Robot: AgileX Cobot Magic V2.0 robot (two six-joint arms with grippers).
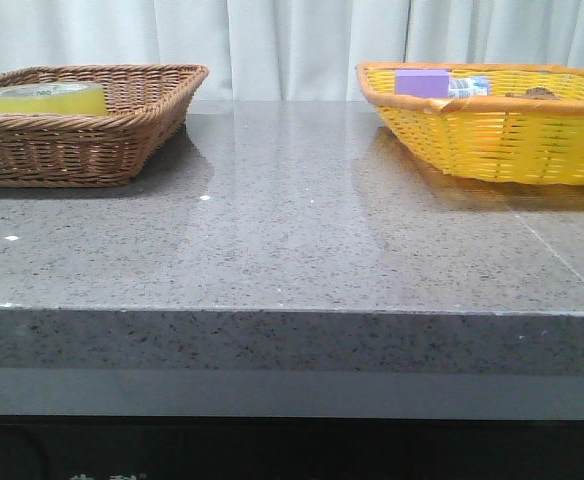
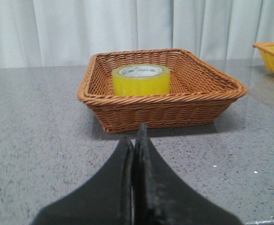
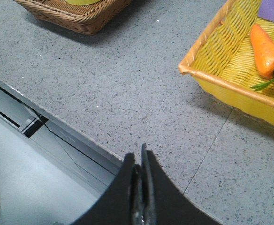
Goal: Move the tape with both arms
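The yellow tape roll (image 1: 44, 98) lies flat in the brown wicker basket (image 1: 122, 125) at the table's far left. It also shows in the left wrist view (image 2: 140, 79), inside that basket (image 2: 193, 101). My left gripper (image 2: 136, 140) is shut and empty, low over the table in front of the basket, apart from it. My right gripper (image 3: 139, 157) is shut and empty, above the table's front edge, short of the yellow basket (image 3: 221, 79). Neither arm shows in the front view.
The yellow basket (image 1: 492, 140) at the far right holds a purple box (image 1: 422, 82), a carrot (image 3: 266, 47) and other small items. A corner of the brown basket (image 3: 80, 18) shows in the right wrist view. The grey stone table (image 1: 292, 230) has a front edge (image 3: 66, 124) with floor below.
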